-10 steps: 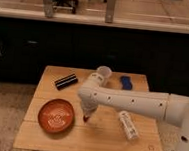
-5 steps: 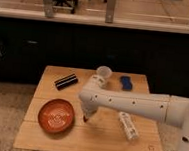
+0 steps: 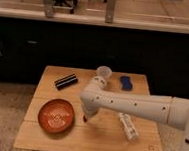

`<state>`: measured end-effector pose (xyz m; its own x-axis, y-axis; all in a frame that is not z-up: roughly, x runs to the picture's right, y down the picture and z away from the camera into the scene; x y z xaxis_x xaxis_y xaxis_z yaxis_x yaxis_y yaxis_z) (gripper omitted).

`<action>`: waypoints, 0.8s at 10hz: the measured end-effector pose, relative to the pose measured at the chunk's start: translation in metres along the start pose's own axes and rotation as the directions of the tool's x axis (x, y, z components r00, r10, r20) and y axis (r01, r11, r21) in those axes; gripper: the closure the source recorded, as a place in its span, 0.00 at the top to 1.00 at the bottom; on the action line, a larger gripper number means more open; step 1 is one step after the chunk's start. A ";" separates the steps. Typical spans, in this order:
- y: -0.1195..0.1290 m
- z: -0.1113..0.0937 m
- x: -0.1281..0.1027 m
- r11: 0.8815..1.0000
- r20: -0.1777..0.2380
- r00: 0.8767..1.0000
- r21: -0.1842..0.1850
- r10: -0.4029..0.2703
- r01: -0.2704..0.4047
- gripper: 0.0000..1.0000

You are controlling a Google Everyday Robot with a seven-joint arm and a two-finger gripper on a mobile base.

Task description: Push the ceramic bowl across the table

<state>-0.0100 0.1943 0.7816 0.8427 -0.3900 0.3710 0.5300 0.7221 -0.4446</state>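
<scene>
In the single camera view, the bench [image 3: 101,141] is seen from the front and above. It is a light planked top with a small dark logo [image 3: 151,150] at its near right corner. The ceramic bowl [image 3: 57,115] is set on the near left part of the bench, a little back from the near edge.

The hand [image 3: 86,116] is carried at the end of the white arm [image 3: 135,106], which is reached in from the right. It is held low over the wood, just beside the bowl's right rim. Contact with the rim is not made, as a strip of bare wood is seen between the two. Whether the hand is apart or together cannot be told, and a small red object is seen in it.

The low placement at the rim is judged to suit a push rather than a lift, since the bowl's wall can be pressed sideways and the bowl slid along the planks. Little bench is left to the bowl's left, so a long push that way could carry it over the edge.

The bowl is round, so no long axis can be given. Its mouth is turned straight up, with the ringed inside fully shown.

A black object [image 3: 66,81] is laid beyond the bowl. A cup [image 3: 104,72] and a blue object [image 3: 126,83] are set near the far edge. A white bottle [image 3: 127,126] is laid to the right of the hand. All four are apart from the bowl.
</scene>
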 end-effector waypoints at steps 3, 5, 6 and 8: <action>0.000 0.001 -0.002 1.000 0.000 1.000 0.004 -0.006 0.006 0.03; -0.001 0.003 -0.005 1.000 0.001 1.000 0.007 -0.010 0.010 0.03; -0.001 0.004 -0.007 1.000 0.002 1.000 0.007 -0.013 0.013 0.03; -0.002 0.005 -0.008 1.000 0.002 1.000 0.010 -0.014 0.014 0.03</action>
<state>-0.0183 0.1994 0.7836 0.8348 -0.3992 0.3792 0.5411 0.7221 -0.4311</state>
